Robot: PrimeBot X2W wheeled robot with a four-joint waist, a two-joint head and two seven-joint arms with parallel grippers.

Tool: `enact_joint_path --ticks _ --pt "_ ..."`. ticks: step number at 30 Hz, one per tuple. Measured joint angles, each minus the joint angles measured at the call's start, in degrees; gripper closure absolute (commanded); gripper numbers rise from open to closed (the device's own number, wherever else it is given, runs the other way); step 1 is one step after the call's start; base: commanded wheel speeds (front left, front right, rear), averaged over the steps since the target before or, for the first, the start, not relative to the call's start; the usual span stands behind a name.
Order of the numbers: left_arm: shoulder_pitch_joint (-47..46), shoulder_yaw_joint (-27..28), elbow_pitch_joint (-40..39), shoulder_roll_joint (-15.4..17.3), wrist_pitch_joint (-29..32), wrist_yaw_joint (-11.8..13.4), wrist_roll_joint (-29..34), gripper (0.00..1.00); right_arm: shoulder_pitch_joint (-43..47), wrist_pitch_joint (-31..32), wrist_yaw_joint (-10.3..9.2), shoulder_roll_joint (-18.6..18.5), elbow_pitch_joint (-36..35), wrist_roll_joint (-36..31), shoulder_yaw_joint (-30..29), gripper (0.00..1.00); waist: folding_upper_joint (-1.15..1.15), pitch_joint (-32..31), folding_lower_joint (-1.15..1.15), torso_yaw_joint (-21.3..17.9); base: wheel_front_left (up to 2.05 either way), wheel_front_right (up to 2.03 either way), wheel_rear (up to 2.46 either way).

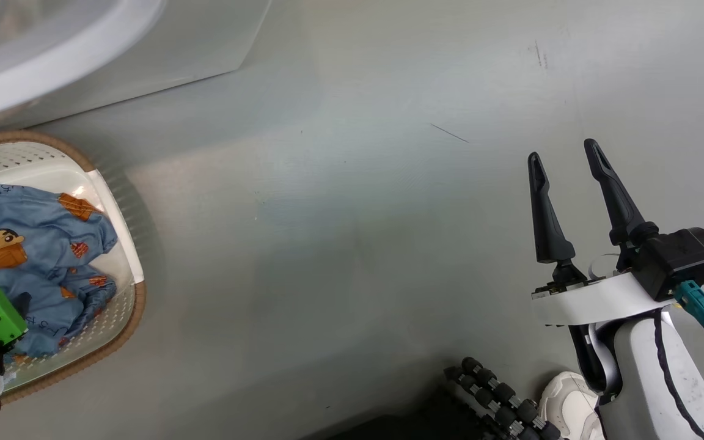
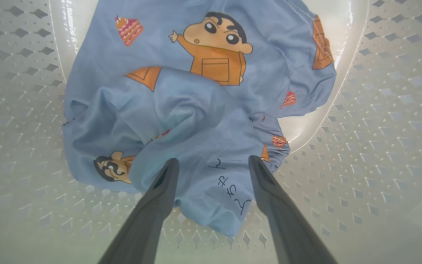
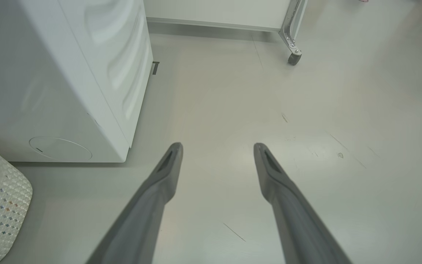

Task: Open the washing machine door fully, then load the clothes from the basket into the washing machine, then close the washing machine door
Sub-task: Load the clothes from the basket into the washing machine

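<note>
**Status.** The left end effector (image 2: pixel 214 161) is fully open and holds nothing. It points down into the basket (image 2: pixel 379 110), with its two fingers straddling the near fold of the clothes (image 2: pixel 196 121). Whether the fingertips touch the fabric cannot be determined. The clothes lie bunched on the basket bottom. The basket stands on the floor (image 1: pixel 358 244), near the front of the washing machine (image 3: pixel 50 91). The right end effector (image 1: pixel 562 151) is also fully open and empty, and hangs over bare floor well apart from the basket. The state of the washing machine door cannot be judged from these views.

**Probable step.** Grasp the clothes for transfer to the drum.

**Hazards.**
- Shallow grasp: if the fingers close on the top fold alone, the thin fabric is likely to slip out during the lift.
- Excess descent: the fingertips may strike or catch the perforated basket bottom.
- Basket displacement: the basket appears light. Fabric snagging on its rim may drag or tip it, and the right end effector is too far away to steady it.
- Trailing fabric: a loose end may fall to the floor.
</note>
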Motion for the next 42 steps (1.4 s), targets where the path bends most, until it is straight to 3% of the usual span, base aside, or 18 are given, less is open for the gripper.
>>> enact_joint_path --ticks 19,42 --pt "-3.52 -1.35 4.25 1.77 1.9 -0.12 0.56 0.0 -1.54 0.0 0.0 0.09 -1.24 0.01 0.68 0.0 0.0 3.71 0.0 -0.03 0.0 0.0 0.0" --pt "-7.39 -2.99 5.41 3.55 1.21 -2.08 2.08 0.0 -2.26 0.0 0.0 0.24 -3.2 0.1 -0.09 0.0 0.0 7.53 0.0 0.02 0.0 0.0 0.0"
